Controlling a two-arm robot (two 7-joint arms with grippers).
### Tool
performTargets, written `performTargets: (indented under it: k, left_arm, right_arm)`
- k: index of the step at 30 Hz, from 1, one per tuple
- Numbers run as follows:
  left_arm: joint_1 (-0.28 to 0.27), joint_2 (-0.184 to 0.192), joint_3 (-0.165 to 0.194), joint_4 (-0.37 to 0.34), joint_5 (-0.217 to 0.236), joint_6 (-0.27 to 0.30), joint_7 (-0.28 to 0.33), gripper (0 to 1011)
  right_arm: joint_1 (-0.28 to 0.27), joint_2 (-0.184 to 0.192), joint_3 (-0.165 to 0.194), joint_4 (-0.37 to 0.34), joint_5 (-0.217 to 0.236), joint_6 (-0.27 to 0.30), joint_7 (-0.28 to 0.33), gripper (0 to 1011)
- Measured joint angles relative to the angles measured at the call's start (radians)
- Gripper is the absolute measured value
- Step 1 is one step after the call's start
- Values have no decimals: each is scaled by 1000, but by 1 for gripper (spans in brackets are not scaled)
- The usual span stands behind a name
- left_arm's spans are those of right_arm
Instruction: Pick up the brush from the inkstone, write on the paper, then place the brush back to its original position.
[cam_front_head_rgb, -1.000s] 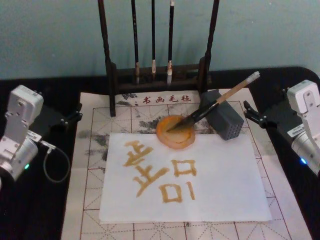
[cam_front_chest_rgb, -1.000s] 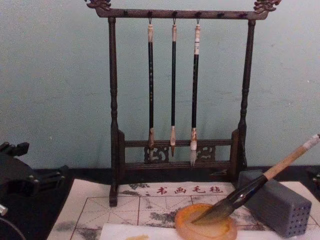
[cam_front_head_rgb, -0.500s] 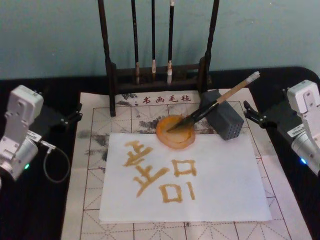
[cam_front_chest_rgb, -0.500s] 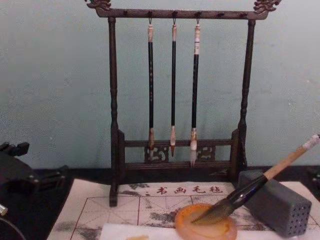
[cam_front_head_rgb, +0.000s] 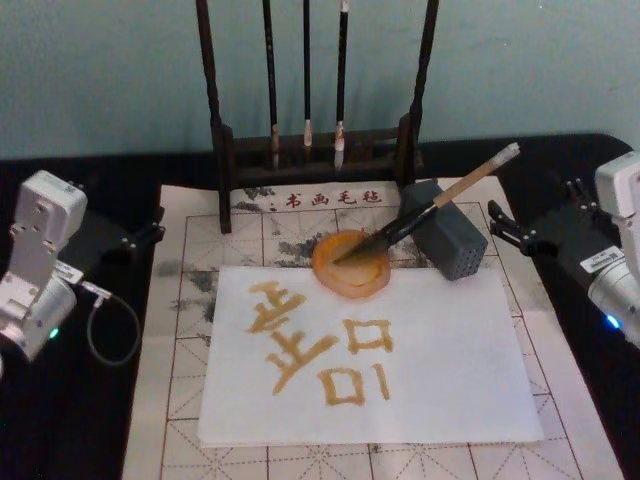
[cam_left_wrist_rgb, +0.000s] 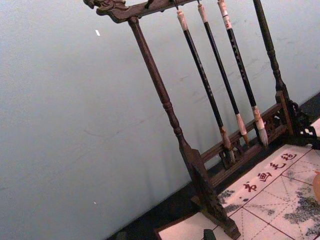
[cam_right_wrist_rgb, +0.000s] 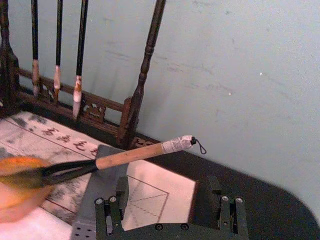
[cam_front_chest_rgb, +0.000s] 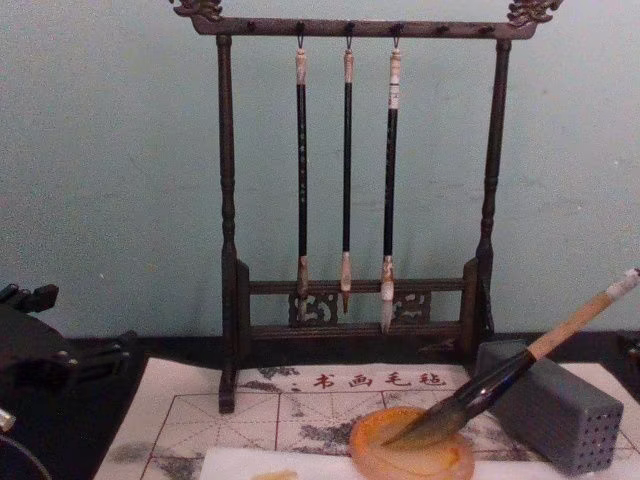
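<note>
Black right hand (cam_right_wrist_rgb: 167, 190), parted and empty in its wrist view, is hovering near grey block (cam_right_wrist_rgb: 95, 185); left hand (cam_front_head_rgb: 143, 236) is open too. Brush (cam_right_wrist_rgb: 130, 156) is resting tip in inkstone (cam_right_wrist_rgb: 20, 202), handle on block; head view is showing lettered paper (cam_front_head_rgb: 450, 360).

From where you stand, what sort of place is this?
Probably a calligraphy practice desk: a wooden rack hung with thin brushes, a gridded felt mat under paper bearing amber strokes, and a thick brush resting in an orange inkstone.
</note>
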Motion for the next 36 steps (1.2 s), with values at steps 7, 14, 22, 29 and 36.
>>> performTargets:
  k: [7,14,22,29,36]
  left_arm:
    - [0,0,0,0,0,0,0,1001]
    - [0,0,0,0,0,0,0,1001]
    - [0,0,0,0,0,0,0,1001]
    - [0,0,0,0,0,0,0,1001]
    - [0,0,0,0,0,0,0,1001]
  right_arm:
    - [-19,-23,56,-21,130,68,79,1002]
    - [-24,-70,113,-23,265,149,140,1002]
    - [-27,-138,188,-15,418,254,171,1002]
    - [-20,-201,238,-2,573,330,154,1002]
    - [1,-237,243,10,655,378,123,1002]
